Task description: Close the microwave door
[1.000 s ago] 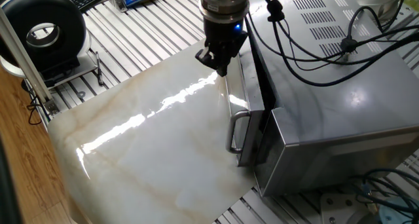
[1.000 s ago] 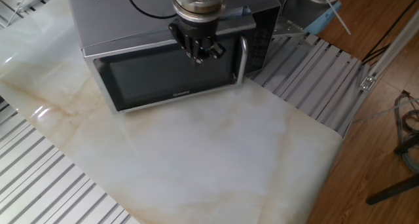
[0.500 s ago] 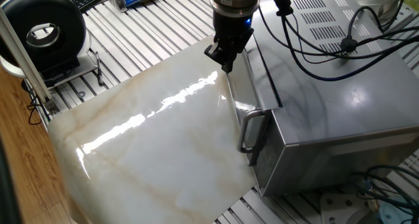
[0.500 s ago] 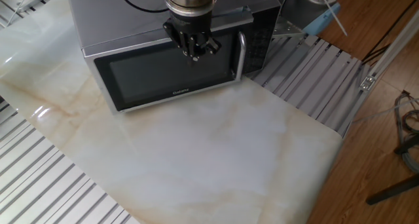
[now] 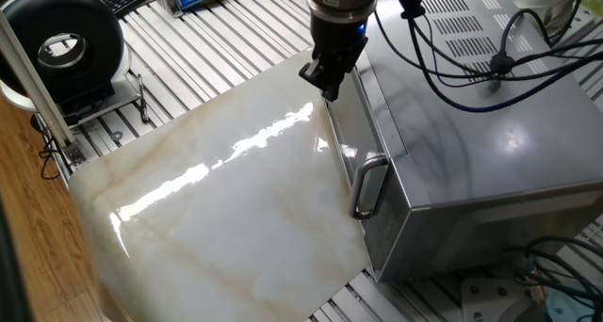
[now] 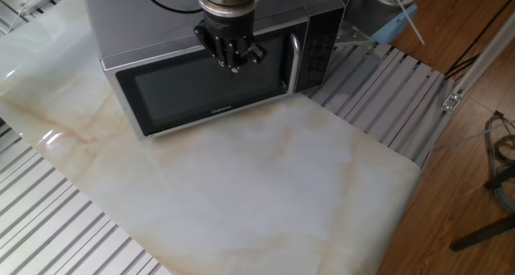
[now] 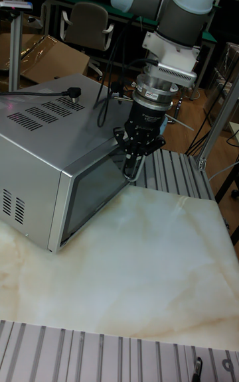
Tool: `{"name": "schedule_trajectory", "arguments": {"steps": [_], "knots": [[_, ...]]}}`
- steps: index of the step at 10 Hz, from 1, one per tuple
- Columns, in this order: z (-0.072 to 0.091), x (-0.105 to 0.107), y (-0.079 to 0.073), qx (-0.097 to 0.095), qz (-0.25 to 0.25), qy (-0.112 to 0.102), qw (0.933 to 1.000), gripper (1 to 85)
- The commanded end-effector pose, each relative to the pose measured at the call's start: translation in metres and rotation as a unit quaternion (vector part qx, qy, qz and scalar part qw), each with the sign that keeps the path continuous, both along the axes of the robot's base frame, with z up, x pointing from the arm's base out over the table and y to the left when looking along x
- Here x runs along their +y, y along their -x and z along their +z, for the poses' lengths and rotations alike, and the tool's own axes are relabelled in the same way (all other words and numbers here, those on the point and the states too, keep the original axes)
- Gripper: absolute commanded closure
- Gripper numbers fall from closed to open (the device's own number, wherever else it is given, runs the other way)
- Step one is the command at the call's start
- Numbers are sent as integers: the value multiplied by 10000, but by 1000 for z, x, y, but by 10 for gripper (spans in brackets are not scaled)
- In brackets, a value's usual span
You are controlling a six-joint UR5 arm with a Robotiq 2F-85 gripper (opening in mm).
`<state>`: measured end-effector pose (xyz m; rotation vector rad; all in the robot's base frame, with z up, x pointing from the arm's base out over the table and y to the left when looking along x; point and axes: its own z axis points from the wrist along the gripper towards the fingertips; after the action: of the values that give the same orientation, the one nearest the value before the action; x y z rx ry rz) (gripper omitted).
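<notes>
The microwave (image 5: 490,152) is a silver box on the right of the marble slab. Its door (image 5: 341,143) lies flush, or almost flush, against the body, with the bar handle (image 5: 369,185) at the near end. In the other fixed view the door's dark window (image 6: 185,90) faces the slab and the handle (image 6: 294,62) stands upright beside it. My gripper (image 5: 325,82) points down with its fingers together, holding nothing, and its tips rest against the door's upper front (image 6: 233,62). The tall fixed view shows the gripper (image 7: 131,168) at the door's (image 7: 93,190) handle-side end.
A round black-and-white device (image 5: 66,44) stands at the far left on the slatted table. Black cables (image 5: 471,72) trail across the microwave's vented top. The marble slab (image 5: 217,209) spreads out in front of the door. Slatted aluminium (image 6: 378,90) lies to the right of the oven.
The door has swung from ajar to lying against the microwave body. My gripper has moved with it toward the oven, staying against the door's front.
</notes>
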<state>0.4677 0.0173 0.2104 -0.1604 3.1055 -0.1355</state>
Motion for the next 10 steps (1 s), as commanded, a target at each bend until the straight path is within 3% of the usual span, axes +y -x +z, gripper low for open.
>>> {"name": "schedule_trajectory", "arguments": {"steps": [1,3,5,8,10], "knots": [[9,18,-4,-11,-96,-167,9998,847],[27,30,-17,146,-56,-118,9998,847],[39,26,-42,269,39,-286,9992,847],[62,-26,-102,99,286,-48,9995,847],[66,-58,-125,84,426,34,9991,847]]}}
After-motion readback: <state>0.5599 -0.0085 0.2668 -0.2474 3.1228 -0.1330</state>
